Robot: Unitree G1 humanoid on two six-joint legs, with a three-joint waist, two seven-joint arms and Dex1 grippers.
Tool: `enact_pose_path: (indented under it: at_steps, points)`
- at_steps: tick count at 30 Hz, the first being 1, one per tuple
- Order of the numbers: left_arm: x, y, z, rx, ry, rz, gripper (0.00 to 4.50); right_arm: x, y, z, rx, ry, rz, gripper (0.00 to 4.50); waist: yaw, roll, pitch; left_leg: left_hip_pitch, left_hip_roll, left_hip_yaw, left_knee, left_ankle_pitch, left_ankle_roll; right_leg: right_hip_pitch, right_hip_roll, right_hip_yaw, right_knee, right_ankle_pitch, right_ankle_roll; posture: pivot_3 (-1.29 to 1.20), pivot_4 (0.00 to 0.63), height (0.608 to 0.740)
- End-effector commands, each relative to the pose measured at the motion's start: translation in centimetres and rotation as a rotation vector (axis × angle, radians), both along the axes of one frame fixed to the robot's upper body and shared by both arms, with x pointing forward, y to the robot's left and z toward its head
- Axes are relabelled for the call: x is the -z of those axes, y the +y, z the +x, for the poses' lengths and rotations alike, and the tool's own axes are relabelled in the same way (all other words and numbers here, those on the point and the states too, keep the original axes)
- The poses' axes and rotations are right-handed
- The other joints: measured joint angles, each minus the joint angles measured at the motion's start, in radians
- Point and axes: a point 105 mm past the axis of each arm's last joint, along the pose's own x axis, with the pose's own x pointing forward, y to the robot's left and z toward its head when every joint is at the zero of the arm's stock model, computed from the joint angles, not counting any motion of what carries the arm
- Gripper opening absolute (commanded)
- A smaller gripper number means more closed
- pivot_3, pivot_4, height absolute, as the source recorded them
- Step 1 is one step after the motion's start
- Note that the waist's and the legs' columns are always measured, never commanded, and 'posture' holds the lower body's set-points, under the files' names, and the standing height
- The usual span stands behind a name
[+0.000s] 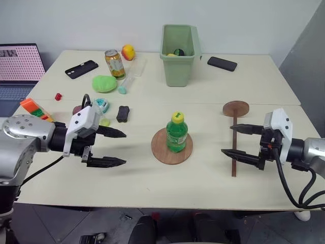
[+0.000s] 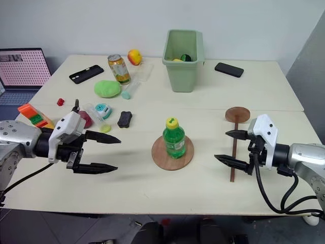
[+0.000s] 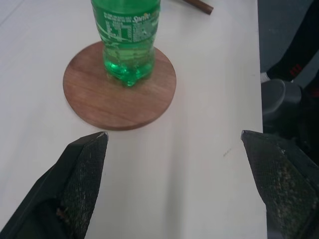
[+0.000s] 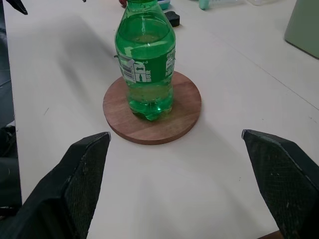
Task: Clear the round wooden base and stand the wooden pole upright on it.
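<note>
- Holding my left gripper (image 1: 118, 148) above the table (image 1: 213, 96) at its near left, fingers spread wide with nothing between them, tips aimed toward the table's middle.
- Right gripper (image 1: 231, 140): fingers spread wide too, nothing held, tips aimed toward the middle from the near right; it hangs over the lower length of the wooden pole (image 1: 234, 147).
- Wooden pole: lying flat on the table, rod running toward me, its fixed disc at the far end.
- Round wooden base (image 1: 163, 150): flat on the table between my two grippers, apart from both.
- Green soda bottle (image 1: 176, 133), yellow cap: standing upright on the base, covering its centre.
- Farther off: green bin (image 1: 178, 63) behind the bottle; black phone (image 1: 222, 63) beside it; drink can (image 1: 115, 63), green lump (image 1: 104, 83), second black phone (image 1: 81, 69) and small oddments at the far left.
- Laptop (image 1: 18, 71): at the left edge.
</note>
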Motion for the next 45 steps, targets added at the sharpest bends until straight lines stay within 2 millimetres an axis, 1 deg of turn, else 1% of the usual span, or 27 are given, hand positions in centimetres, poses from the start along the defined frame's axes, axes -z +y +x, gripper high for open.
enact_pose_path:
  at_steps: [1, 4, 7, 10, 13, 18, 22, 24, 26, 31, 34, 37, 42, 45]
  points:
    - [-0.8, -0.5, 0.6, -0.034, -0.055, -0.059, 4.5, -0.5, 0.7, -0.1, -0.019, -0.03, 0.015, 4.44, 0.0, 0.0, 0.0, 0.0, 0.0, 0.0, 0.0, 0.0, 0.0, 0.0, 0.0, 0.0, 0.0, 0.0, 0.0, 0.0, 0.15, 0.74]
    - [-1.0, -0.7, 0.9, -0.072, -0.072, -0.12, 4.5, -0.3, 1.0, -0.1, -0.015, -0.026, 0.031, 4.44, 0.0, 0.0, 0.0, 0.0, 0.0, 0.0, 0.0, 0.0, 0.0, 0.0, 0.0, 0.0, 0.0, 0.0, 0.0, 0.0, 0.15, 0.74]
    - [-0.5, -0.7, 0.9, -0.081, -0.093, -0.108, 4.5, -0.3, 1.3, 0.1, -0.014, -0.027, 0.044, 4.44, -0.001, -0.001, 0.0, -0.001, 0.0, 0.0, 0.0, 0.0, 0.0, -0.001, 0.0, 0.0, 0.0, 0.0, 0.0, 0.0, 0.15, 0.74]
    - [-0.7, -0.9, 1.1, -0.098, -0.12, -0.152, 4.5, -0.3, 1.6, 0.3, -0.012, -0.028, 0.057, 4.44, 0.0, -0.001, 0.0, -0.001, 0.0, 0.0, 0.0, 0.0, 0.0, -0.001, 0.0, 0.0, 0.0, 0.0, 0.0, 0.0, 0.15, 0.74]
    - [-1.0, -1.1, 0.8, -0.075, -0.145, -0.174, 4.5, -0.2, 1.8, 0.3, -0.017, -0.028, 0.063, 4.44, 0.0, -0.001, 0.0, -0.001, 0.0, -0.001, 0.001, 0.0, 0.0, -0.001, 0.0, 0.0, 0.001, 0.0, 0.0, 0.0, 0.15, 0.74]
    - [-0.8, -1.1, 0.0, -0.012, -0.151, -0.16, 4.5, 0.0, 2.4, 0.3, -0.04, -0.024, 0.072, 4.44, -0.001, -0.001, 0.0, -0.001, 0.0, 0.0, 0.0, 0.0, 0.0, -0.001, 0.0, 0.0, 0.0, 0.0, 0.0, 0.0, 0.15, 0.74]
    - [-1.1, -1.1, 0.2, -0.008, -0.186, -0.175, 4.5, 0.6, 3.4, 0.7, -0.055, -0.013, 0.092, 4.44, -0.001, -0.001, 0.0, -0.001, 0.0, -0.001, 0.0, 0.0, 0.0, -0.001, 0.0, 0.0, 0.001, 0.0, 0.0, 0.0, 0.15, 0.74]
    - [-1.3, -1.7, 0.0, 0.016, -0.194, -0.196, 4.5, 1.1, 4.2, 1.2, -0.061, -0.004, 0.115, 4.44, -0.001, -0.001, 0.0, -0.001, 0.0, -0.001, 0.001, 0.0, 0.0, -0.001, 0.0, 0.0, 0.001, 0.0, 0.0, 0.0, 0.15, 0.74]
    - [-1.0, -2.0, -0.2, 0.03, -0.197, -0.2, 4.5, 1.8, 5.1, 1.9, -0.056, 0.001, 0.126, 4.44, -0.001, -0.001, 0.0, -0.001, 0.0, 0.0, 0.0, 0.0, 0.0, -0.001, 0.0, 0.0, 0.001, 0.0, 0.0, 0.0, 0.15, 0.74]
    - [-0.5, -2.0, -0.3, 0.031, -0.197, -0.183, 4.5, 2.6, 6.2, 3.2, -0.049, -0.004, 0.137, 4.44, -0.002, -0.001, 0.001, -0.001, 0.0, 0.0, 0.0, 0.0, 0.0, -0.002, 0.0, 0.0, 0.001, 0.0, 0.0, 0.0, 0.15, 0.74]
    - [-0.4, -2.1, -0.5, 0.035, -0.189, -0.18, 4.5, 3.4, 7.9, 4.6, -0.047, -0.005, 0.148, 4.44, -0.003, -0.001, 0.001, -0.001, 0.0, 0.0, 0.0, 0.0, 0.0, -0.002, 0.0, 0.0, 0.001, 0.0, 0.0, 0.0, 0.15, 0.74]
    - [-0.3, -2.3, -0.6, 0.043, -0.184, -0.174, 4.5, 4.0, 9.1, 5.7, -0.041, -0.009, 0.144, 4.44, -0.01, -0.001, 0.0, 0.0, 0.0, -0.001, 0.001, 0.0, 0.0, -0.002, 0.0, 0.0, 0.002, 0.0, 0.0, 0.0, 0.15, 0.74]
    - [-0.3, -2.3, -0.7, 0.047, -0.181, -0.166, 4.5, 4.1, 11.5, 6.6, -0.07, -0.01, 0.196, 4.44, -0.018, 0.0, 0.001, -0.001, 0.0, -0.001, 0.0, 0.0, 0.0, -0.002, 0.0, 0.0, 0.002, 0.0, 0.0, 0.0, 0.15, 0.74]
    - [-0.3, -2.3, -0.8, 0.048, -0.181, -0.165, 4.5, 4.3, 12.5, 6.7, -0.081, -0.003, 0.221, 4.44, -0.021, 0.0, 0.001, -0.001, 0.001, -0.001, 0.0, 0.0, 0.0, -0.003, 0.0, 0.0, 0.002, 0.0, 0.0, 0.0, 0.15, 0.74]
